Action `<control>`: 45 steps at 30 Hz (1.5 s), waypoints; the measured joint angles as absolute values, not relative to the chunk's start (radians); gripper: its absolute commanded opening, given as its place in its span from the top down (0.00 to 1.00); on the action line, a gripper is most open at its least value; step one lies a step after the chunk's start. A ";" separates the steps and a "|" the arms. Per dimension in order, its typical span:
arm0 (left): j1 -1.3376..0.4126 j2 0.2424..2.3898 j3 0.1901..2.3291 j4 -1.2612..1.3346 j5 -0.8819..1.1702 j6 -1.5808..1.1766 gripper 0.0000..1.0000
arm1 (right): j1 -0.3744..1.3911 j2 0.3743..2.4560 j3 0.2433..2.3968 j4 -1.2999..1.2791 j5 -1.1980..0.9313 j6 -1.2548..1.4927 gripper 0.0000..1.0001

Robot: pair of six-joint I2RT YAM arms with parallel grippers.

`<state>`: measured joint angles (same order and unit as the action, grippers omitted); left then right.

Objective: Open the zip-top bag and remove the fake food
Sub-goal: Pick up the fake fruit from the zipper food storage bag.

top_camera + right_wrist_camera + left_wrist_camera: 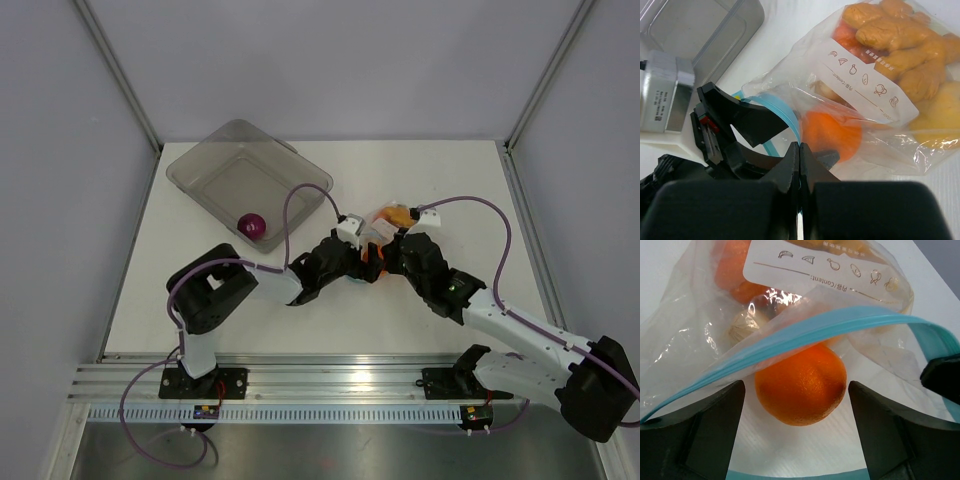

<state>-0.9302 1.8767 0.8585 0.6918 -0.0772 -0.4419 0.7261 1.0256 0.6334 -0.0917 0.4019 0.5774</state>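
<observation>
**Booth:** What's under you?

**Me:** A white table (440,180), grey walls (350,60) round it, and a metal rail (330,385) along the near edge where my bases sit.

**Booth:** And the bag?

**Me:** The zip-top bag (385,225) lies mid-table, right of the tray, with its mouth towards my grippers. My left gripper (797,390) is spread wide at the mouth. An orange ball (802,375) sits between the fingers (705,435), with a gap on either side. My right gripper (799,152) is pressed tight together, nipping the bag's rim by the blue zip strip (815,330).

**Booth:** What can't you make out?

**Me:** From above, my wrists cover the mouth. The rest of the fake food (900,45) is bunched behind crinkled plastic and a white printed label (815,260). I can see yellow-orange lumps and something beige (742,327), all with blurred edges. I can't tell whether the ball is inside the mouth or just out of it.

**Booth:** Anything else around?

**Me:** There's a grey tray (215,175) at the far left with a purple piece (252,225) in its near corner. Purple cables (480,205) loop over both arms. The strip arcs across the top of the ball.
</observation>
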 measured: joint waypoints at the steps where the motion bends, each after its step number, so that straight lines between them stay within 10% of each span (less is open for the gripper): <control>1: -0.930 1.879 0.860 0.688 -0.077 -0.442 0.11 | 0.726 1.025 0.633 -0.091 0.402 0.577 1.00; 23: -0.930 1.896 0.888 0.626 -0.060 -0.431 0.37 | 0.726 1.023 0.627 -0.085 0.402 0.578 1.00; 45: -0.927 1.683 0.862 0.379 -0.039 -0.442 0.37 | 0.726 1.142 0.628 -0.076 0.547 0.645 1.00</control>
<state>-0.9272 1.6829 0.8616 0.3790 -0.0391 -0.4419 0.7258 1.1419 0.6285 -0.0765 0.5468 0.6453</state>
